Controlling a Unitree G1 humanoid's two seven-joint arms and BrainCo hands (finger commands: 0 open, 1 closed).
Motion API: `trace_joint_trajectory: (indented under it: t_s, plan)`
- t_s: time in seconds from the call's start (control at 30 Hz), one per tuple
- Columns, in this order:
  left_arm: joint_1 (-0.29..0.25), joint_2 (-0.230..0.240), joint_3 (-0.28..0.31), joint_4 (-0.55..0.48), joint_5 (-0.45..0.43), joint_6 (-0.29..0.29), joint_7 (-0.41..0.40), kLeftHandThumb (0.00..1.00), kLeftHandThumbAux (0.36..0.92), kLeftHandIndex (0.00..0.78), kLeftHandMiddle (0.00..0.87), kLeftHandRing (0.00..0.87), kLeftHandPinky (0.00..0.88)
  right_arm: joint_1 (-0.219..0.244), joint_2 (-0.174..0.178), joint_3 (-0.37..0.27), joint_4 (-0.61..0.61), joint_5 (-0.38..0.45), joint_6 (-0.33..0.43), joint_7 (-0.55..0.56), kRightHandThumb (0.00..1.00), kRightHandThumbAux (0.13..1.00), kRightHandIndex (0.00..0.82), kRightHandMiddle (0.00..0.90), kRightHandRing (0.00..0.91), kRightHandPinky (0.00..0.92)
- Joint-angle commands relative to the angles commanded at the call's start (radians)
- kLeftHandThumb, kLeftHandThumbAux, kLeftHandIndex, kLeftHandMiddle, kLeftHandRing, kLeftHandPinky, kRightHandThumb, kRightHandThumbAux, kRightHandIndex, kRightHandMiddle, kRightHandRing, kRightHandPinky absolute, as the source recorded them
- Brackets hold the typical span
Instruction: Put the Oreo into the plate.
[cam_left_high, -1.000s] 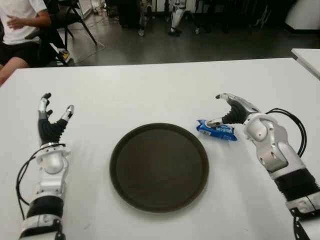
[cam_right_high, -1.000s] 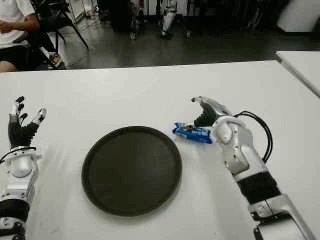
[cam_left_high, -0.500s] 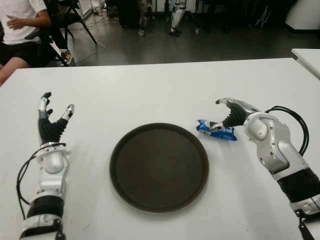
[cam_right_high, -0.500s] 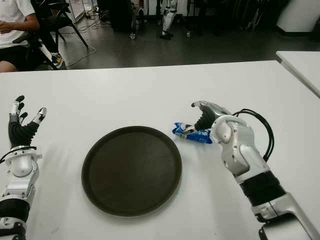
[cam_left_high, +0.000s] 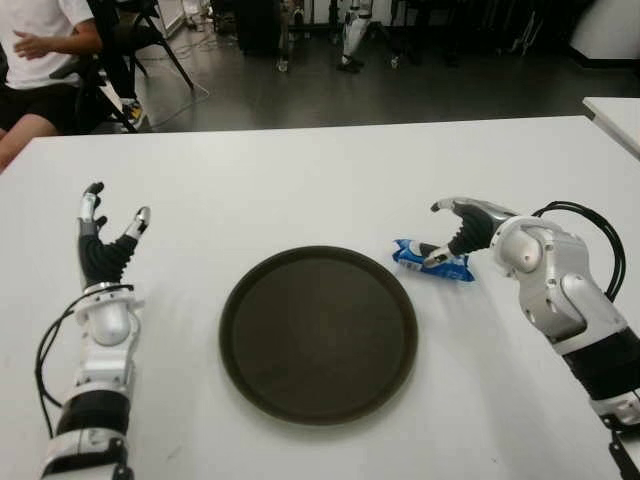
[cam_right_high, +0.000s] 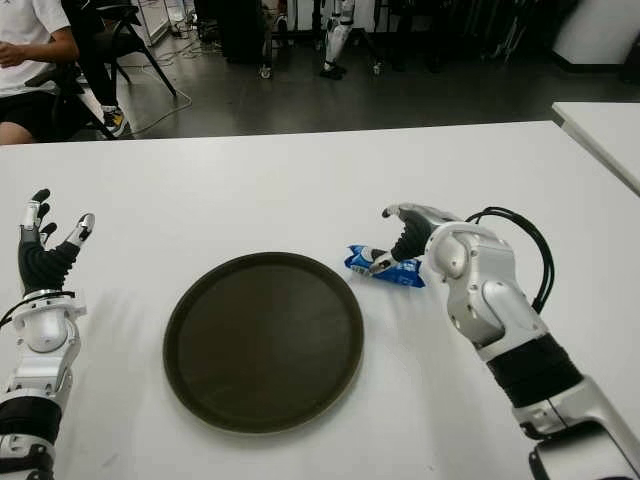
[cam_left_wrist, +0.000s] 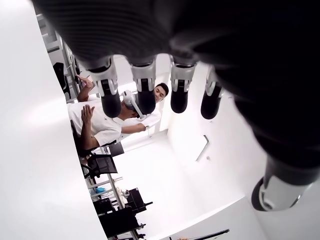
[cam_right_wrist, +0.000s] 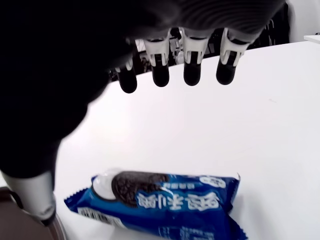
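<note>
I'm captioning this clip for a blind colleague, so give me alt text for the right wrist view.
A blue Oreo packet lies flat on the white table, directly under the robot's open right hand. Four fingertips hang above the packet's far side and the thumb comes down near its end; none is closed on it yet.
</note>
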Motion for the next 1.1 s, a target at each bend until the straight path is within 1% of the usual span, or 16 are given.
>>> trace_joint_trajectory:
  t_s: [0.1,0.23,0.37,0.5,0.6,0.77,0.93,1.1]
  plan:
    - [0.003,-0.002,0.0,-0.006,0.001,0.003,0.001,0.0,0.595,0.016,0.0,0.0,0.0,-0.013,-0.017,0.012,0.014,0.006,-0.029,0.031,0.0,0.644,0.0,0.042,0.009,0.0]
    - [0.004,-0.002,-0.001,-0.008,0.001,0.005,0.001,0.0,0.595,0.016,0.0,0.0,0.0,-0.022,-0.025,0.018,0.021,0.008,-0.043,0.05,0.0,0.633,0.0,0.04,0.007,0.0]
    - [0.008,-0.003,-0.001,-0.017,0.001,0.008,0.001,0.0,0.595,0.016,0.0,0.0,0.0,-0.041,-0.029,0.029,0.061,0.008,-0.066,0.059,0.0,0.624,0.002,0.042,0.008,0.0]
    - [0.009,-0.002,-0.001,-0.018,0.0,0.008,0.0,0.0,0.595,0.016,0.0,0.0,0.0,-0.043,-0.028,0.029,0.08,0.011,-0.085,0.048,0.0,0.627,0.008,0.05,0.014,0.0]
    - [0.009,0.0,0.0,-0.017,-0.001,0.008,-0.001,0.0,0.595,0.016,0.0,0.0,0.0,-0.046,-0.02,0.028,0.106,0.014,-0.104,0.031,0.0,0.642,0.017,0.056,0.02,0.0]
    - [0.009,0.002,0.001,-0.014,-0.003,0.006,-0.003,0.0,0.595,0.016,0.0,0.0,0.0,-0.054,-0.013,0.029,0.129,0.014,-0.117,0.031,0.0,0.658,0.028,0.067,0.03,0.0]
    - [0.007,0.004,0.003,-0.01,-0.004,0.005,-0.004,0.0,0.595,0.016,0.0,0.0,0.0,-0.062,-0.006,0.032,0.154,0.013,-0.13,0.025,0.0,0.655,0.025,0.064,0.028,0.0]
    - [0.006,0.005,0.003,-0.008,-0.005,0.004,-0.005,0.0,0.595,0.016,0.0,0.0,0.0,-0.075,0.008,0.04,0.206,0.01,-0.142,0.008,0.0,0.653,0.027,0.065,0.029,0.0]
